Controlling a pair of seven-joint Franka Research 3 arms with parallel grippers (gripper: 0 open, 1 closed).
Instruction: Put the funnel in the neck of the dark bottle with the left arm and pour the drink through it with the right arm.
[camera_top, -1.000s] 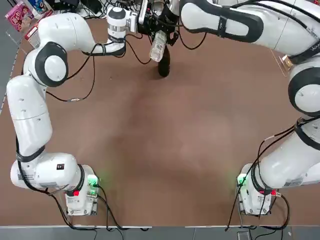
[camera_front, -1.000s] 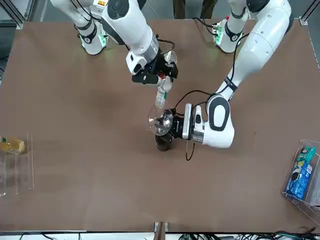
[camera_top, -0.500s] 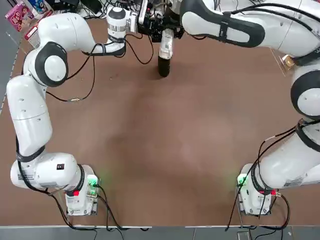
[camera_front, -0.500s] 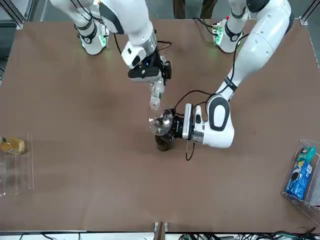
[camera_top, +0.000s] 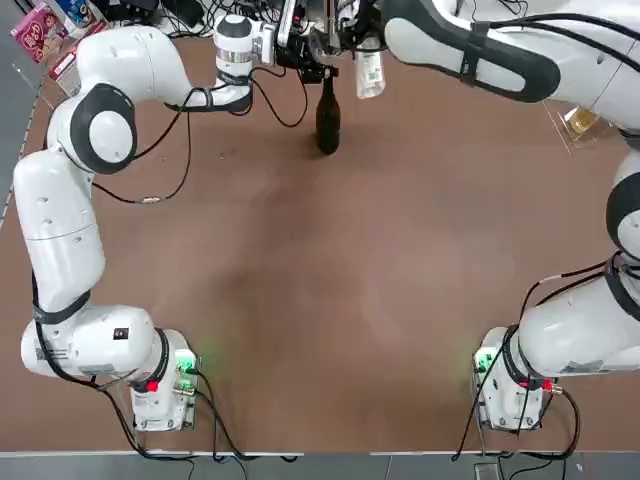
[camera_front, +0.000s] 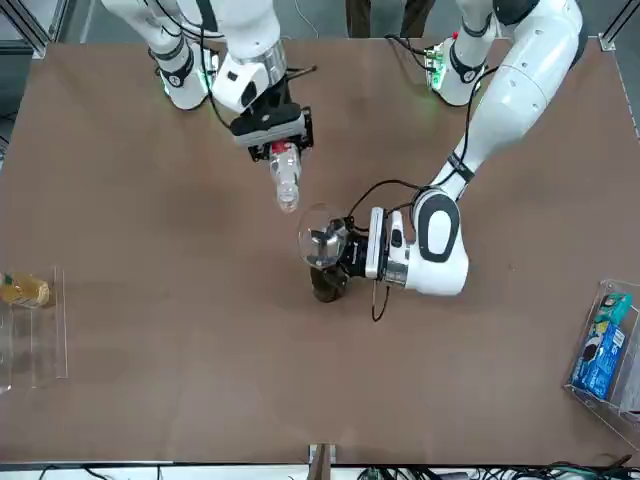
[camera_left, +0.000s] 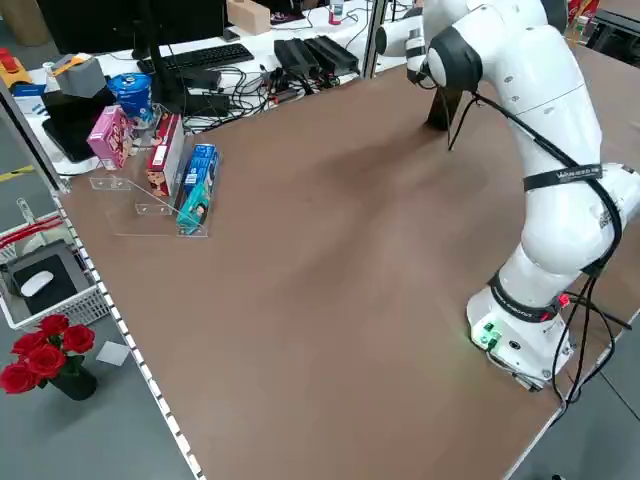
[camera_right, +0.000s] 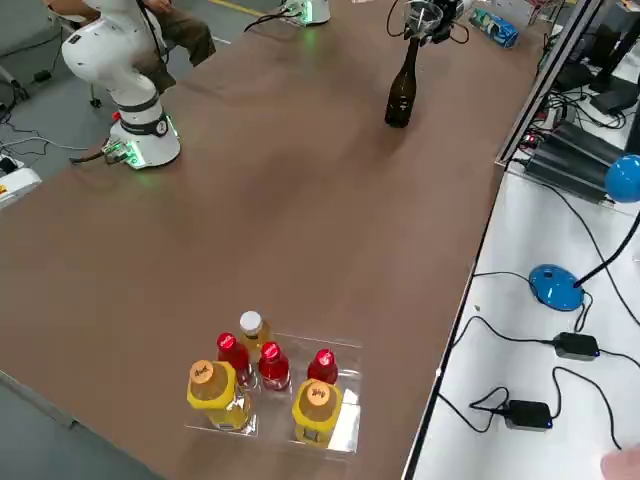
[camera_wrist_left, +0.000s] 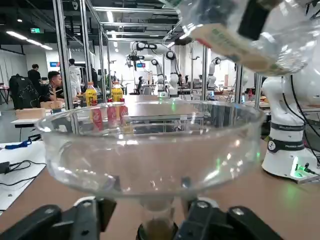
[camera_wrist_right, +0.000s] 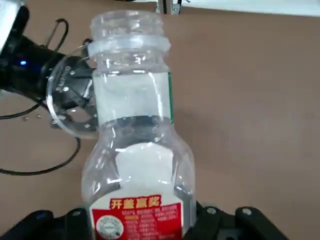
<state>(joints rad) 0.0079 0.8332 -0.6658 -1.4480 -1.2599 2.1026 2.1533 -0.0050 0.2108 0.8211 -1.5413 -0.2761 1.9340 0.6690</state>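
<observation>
one funnel (camera_front: 322, 235) sits in one dark bottle (camera_top: 327, 118); one drink (camera_front: 286, 180) held beside.

You saw a near-black dark bottle (camera_right: 402, 88) under a colourless funnel (camera_wrist_left: 150, 145). The clear drink bottle (camera_wrist_right: 137, 160) wore a white-and-green label with a red patch. Both arms (camera_top: 70, 200) were white, the table (camera_top: 330, 300) brown.

A brown desk (camera_left: 300, 250) is filling the room's middle. Beside it, a white bench (camera_right: 520, 330) is carrying cables and a blue lamp (camera_right: 560, 285). Red roses (camera_left: 40, 350) are standing on the grey floor (camera_left: 90, 430).
</observation>
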